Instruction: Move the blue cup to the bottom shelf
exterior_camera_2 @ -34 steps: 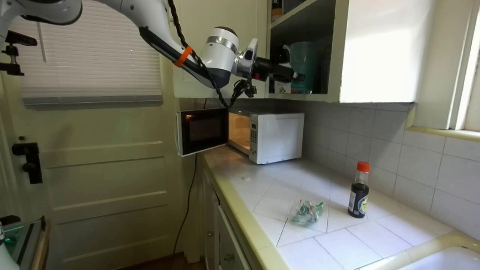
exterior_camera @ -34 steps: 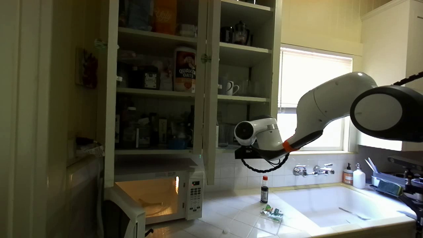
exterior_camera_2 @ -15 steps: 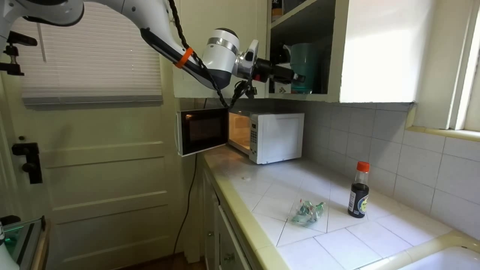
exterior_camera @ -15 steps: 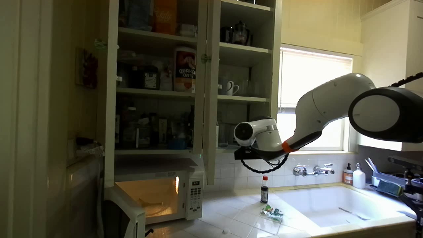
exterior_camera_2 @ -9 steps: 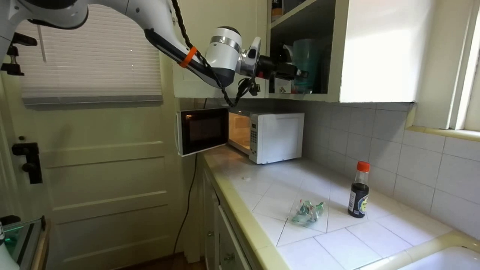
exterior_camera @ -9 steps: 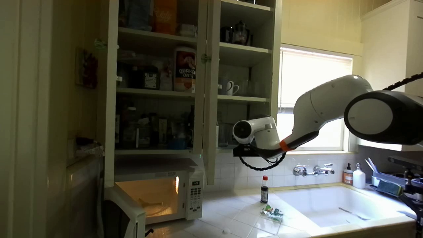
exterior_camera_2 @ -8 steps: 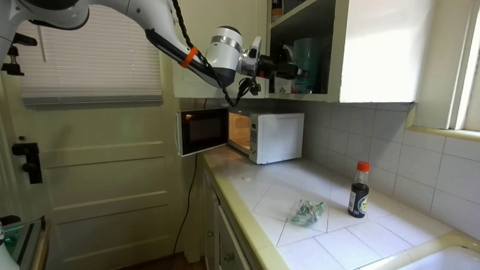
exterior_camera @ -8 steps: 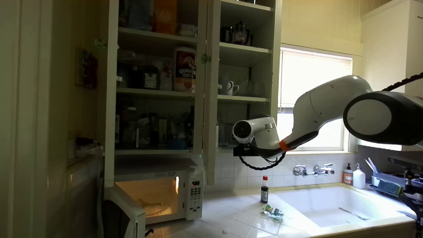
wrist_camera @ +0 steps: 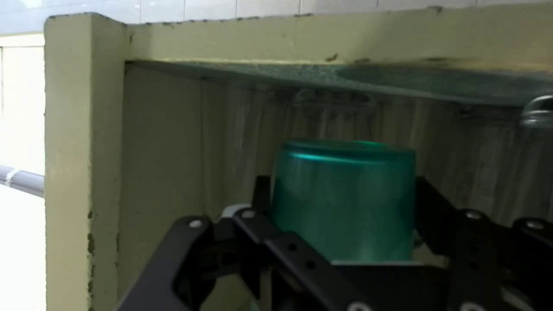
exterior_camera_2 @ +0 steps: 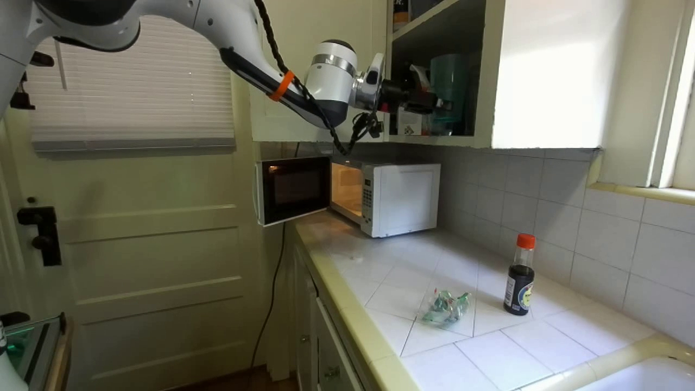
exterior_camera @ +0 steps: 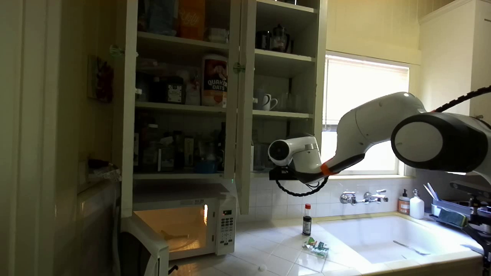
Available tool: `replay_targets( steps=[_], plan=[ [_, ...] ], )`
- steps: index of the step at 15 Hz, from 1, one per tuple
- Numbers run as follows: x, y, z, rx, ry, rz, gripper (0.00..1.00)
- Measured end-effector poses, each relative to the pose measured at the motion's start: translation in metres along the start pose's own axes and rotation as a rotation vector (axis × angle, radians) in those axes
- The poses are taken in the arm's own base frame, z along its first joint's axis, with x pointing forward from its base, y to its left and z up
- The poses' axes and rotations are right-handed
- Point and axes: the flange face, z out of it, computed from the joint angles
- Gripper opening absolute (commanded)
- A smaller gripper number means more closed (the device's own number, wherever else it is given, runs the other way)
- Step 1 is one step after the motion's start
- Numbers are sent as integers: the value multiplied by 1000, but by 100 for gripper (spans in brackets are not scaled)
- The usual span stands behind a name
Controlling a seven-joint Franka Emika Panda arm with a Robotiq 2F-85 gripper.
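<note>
“Daylight fills the window (exterior_camera: 366,92) right of centre, yet the cupboard (exterior_camera: 319,69) beside it is dim. Where is the blue cup (wrist_camera: 345,203)?”

“Right of centre in the wrist view, more teal than blue. That view stands upside down, so the cup's closed base shows uppermost, toward the bottom shelf (wrist_camera: 259,43). In an exterior view the cup (exterior_camera_2: 449,76) is inside the cupboard, upper right of centre, roughly upright.”

“And the end effector (wrist_camera: 343,192)?”

“Closed around it: the fingers (wrist_camera: 434,220) bear on opposite sides with no gap visible, seemingly nearer base than rim. The base looks just clear of the bottom shelf, though depth is hard to judge in such shadow.”

“Is that a good hold?”

“Probably. The cup looks like thin, smooth, see-through plastic, so it should be light, a little springy and somewhat slippery. Low on the wall, near the stiffer base, it should bow less under a moderate squeeze.”

“And the set-down?”

“Lowering it level suits best, the whole base meeting the bottom shelf before the fingers part; a tilted edge could twist it in the grip.”
</note>
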Motion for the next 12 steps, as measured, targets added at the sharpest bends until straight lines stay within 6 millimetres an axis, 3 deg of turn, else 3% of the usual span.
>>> replay_targets(
  steps=[12],
  plan=[
    [-19,-17,29,-11,-21,-21,53]
  ],
)
